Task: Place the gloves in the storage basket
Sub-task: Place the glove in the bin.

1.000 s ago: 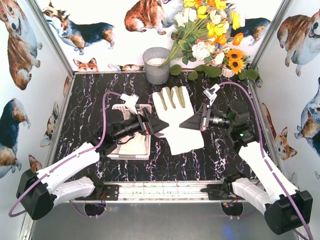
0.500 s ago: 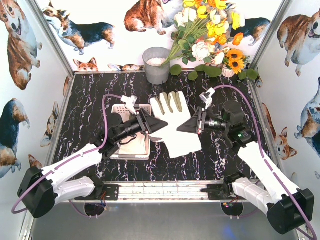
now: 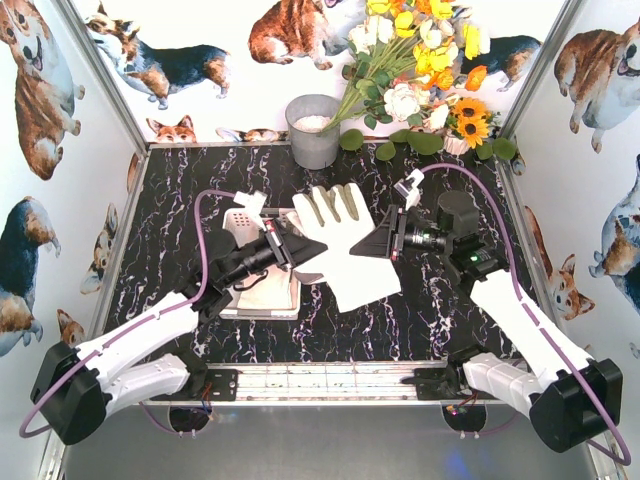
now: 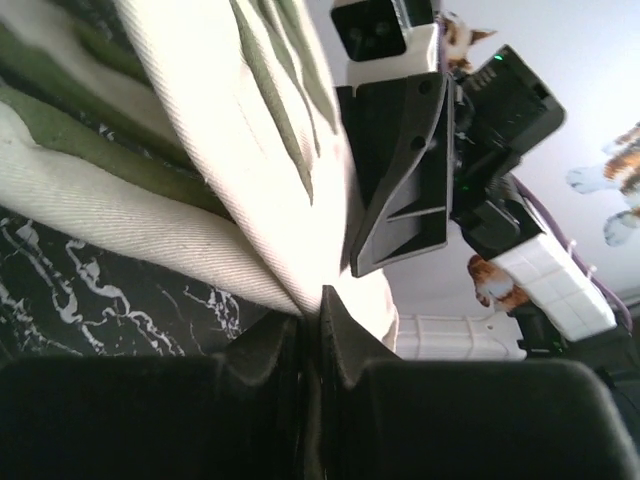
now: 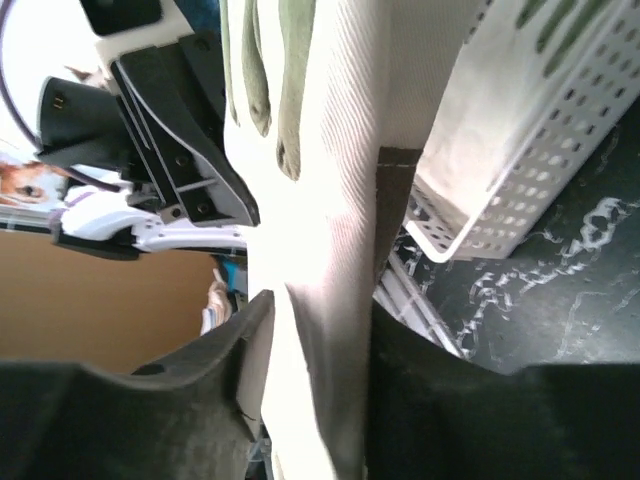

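Note:
A cream-white glove [image 3: 345, 255] with grey-green finger patches hangs in the air between my two grippers, right of the storage basket [image 3: 252, 312]. My left gripper [image 3: 297, 250] is shut on the glove's left edge; in the left wrist view the fabric [image 4: 200, 150] runs down into the closed jaws [image 4: 310, 300]. My right gripper [image 3: 383, 240] stands at the glove's right edge with its jaws apart. In the right wrist view the glove [image 5: 330, 150] still passes between the two fingers [image 5: 322, 300], with a gap beside one finger. Another glove [image 3: 265, 290] lies in the basket [image 5: 540, 130].
A grey metal bucket [image 3: 313, 130] stands at the back centre, with a bunch of artificial flowers [image 3: 420, 70] at the back right. Corgi-printed walls close in the black marble table [image 3: 170, 230] on three sides.
My left gripper has shut on the glove's left edge. My right gripper's jaws have parted. Both arms and the glove have shifted slightly left.

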